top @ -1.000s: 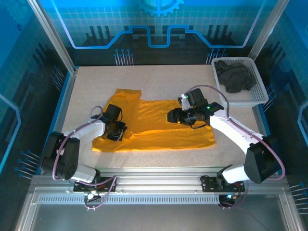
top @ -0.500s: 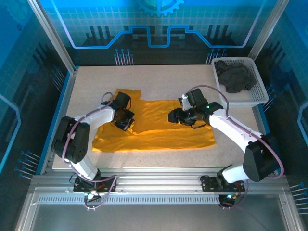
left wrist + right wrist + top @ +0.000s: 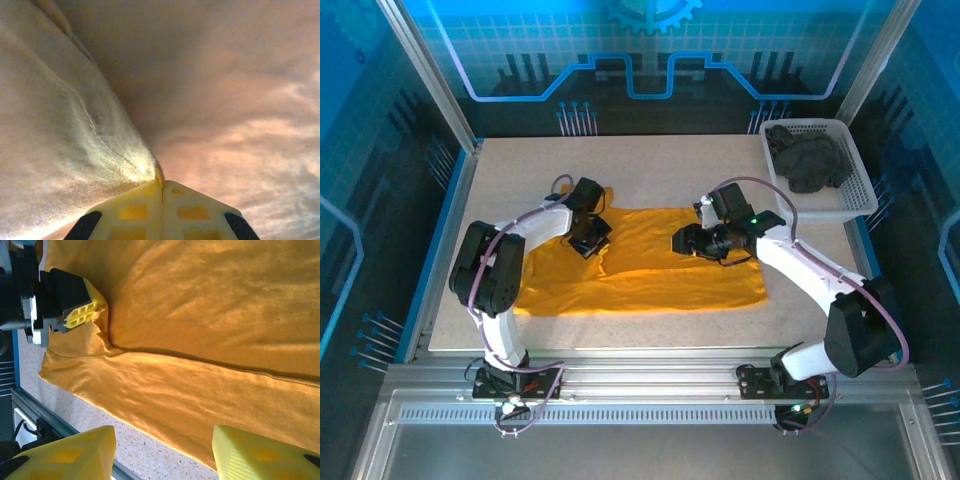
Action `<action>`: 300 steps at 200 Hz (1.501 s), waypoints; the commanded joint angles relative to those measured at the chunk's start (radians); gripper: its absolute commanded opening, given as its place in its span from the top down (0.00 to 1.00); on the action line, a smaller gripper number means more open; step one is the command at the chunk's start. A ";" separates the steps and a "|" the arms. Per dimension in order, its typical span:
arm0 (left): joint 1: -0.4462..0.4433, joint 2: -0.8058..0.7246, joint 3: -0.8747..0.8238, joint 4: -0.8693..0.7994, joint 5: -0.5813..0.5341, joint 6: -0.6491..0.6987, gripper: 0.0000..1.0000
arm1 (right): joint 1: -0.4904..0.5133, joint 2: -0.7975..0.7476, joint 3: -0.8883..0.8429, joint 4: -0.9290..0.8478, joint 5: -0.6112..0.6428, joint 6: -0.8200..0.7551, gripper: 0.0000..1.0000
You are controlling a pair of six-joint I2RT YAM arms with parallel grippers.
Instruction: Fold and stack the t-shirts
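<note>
The mustard-orange t-shirt (image 3: 650, 275) lies spread on the table, a long crease running across it (image 3: 200, 340). My left gripper (image 3: 590, 243) rests on its far left part near the sleeve and is shut on a pinch of the cloth (image 3: 161, 182); the fabric (image 3: 75, 125) bunches into a ridge at the tips. The right gripper (image 3: 679, 243) hovers open over the shirt's middle, nothing between its fingers (image 3: 165, 455). From the right wrist view the left gripper (image 3: 85, 310) sits across the shirt. The charcoal grey t-shirt (image 3: 808, 162) lies crumpled in the basket.
A white lattice basket (image 3: 857, 180) stands at the table's far right corner. Bare speckled tabletop (image 3: 650, 165) lies beyond the shirt and along its near edge (image 3: 150, 450). Metal frame rails border the table.
The left gripper moved from the shirt's near left part away and to the right, and shut on the cloth. The right arm has barely moved.
</note>
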 commanded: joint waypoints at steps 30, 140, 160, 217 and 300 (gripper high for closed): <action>-0.011 0.082 0.117 -0.098 0.041 0.132 0.71 | -0.024 0.025 -0.011 -0.029 -0.017 0.004 0.45; 0.183 -0.327 -0.326 -0.110 0.005 -0.029 0.61 | -0.113 -0.018 -0.197 -0.133 0.129 0.055 0.54; 0.249 -0.324 -0.407 -0.065 0.015 -0.075 0.64 | -0.133 0.005 -0.203 -0.161 0.179 0.044 0.56; 0.451 -0.440 -0.602 -0.049 -0.028 -0.170 0.68 | -0.133 0.117 -0.138 -0.239 0.265 -0.004 0.55; 0.623 -0.512 -0.621 -0.097 -0.018 -0.069 0.63 | 0.053 0.269 -0.063 -0.357 0.248 0.033 0.55</action>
